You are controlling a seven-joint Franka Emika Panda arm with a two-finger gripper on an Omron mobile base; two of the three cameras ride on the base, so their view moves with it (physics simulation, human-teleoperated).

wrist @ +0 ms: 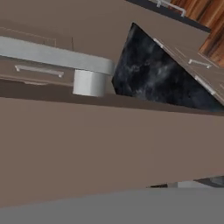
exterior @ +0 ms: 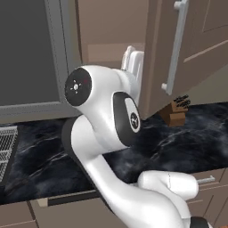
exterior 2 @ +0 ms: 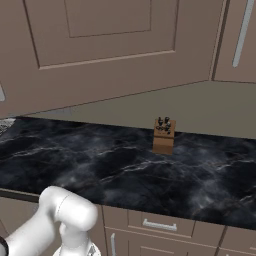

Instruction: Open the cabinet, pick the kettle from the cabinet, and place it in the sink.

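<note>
The tall brown wooden wall cabinet (exterior: pixel 156 53) stands with its panelled door swung out toward the room, its long vertical silver bar handle (exterior: pixel 174 49) facing forward, but the opening step is only partly done. The white arm reaches up beside the door's edge; in the hand view the same bar handle (wrist: pixel 52 54) runs close across the top, with the door's brown face just under the camera. The fingers stand spread wide and hold nothing that I can see. No kettle is visible; the cabinet's inside is mostly hidden by arm and door. On the black marbled tabletop (exterior 2: pixel 100 165) sits a small wooden knife block (exterior 2: pixel 163 135). Picking the kettle and placing it in the sink both remain.
</note>
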